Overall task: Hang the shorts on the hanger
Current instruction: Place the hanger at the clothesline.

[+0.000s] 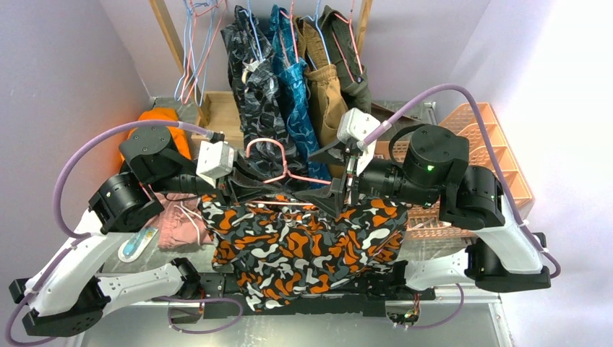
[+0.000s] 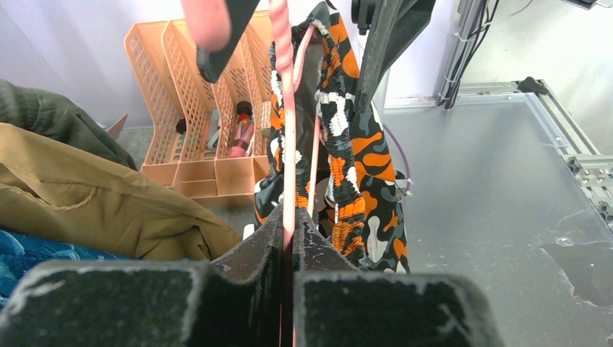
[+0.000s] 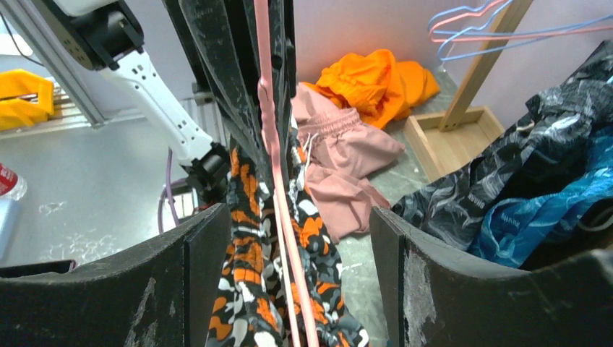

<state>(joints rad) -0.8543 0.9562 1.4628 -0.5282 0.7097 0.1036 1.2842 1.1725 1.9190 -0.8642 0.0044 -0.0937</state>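
Note:
The orange, black, white and grey camo shorts [image 1: 303,246] hang by their waistband, with the ends of the pink wire hanger [image 1: 278,165] inside the waist opening, held above the table. My left gripper [image 1: 235,189] is shut on the hanger's wire near its middle, by the neck; the left wrist view shows the pink wire [image 2: 288,152] pinched between the fingers, with the shorts [image 2: 354,166] beyond. My right gripper [image 1: 343,189] is open near the hanger's middle, just right of the neck. In the right wrist view its fingers [image 3: 202,275] stand wide apart around the wire [image 3: 278,188] and the shorts [image 3: 249,260], touching neither.
A wooden rack at the back holds light-blue hangers [image 1: 194,43] and hung clothes [image 1: 289,79]. Pink shorts [image 1: 177,220] and an orange garment [image 1: 155,119] lie at the left. An orange plastic basket [image 1: 491,144] stands at the right.

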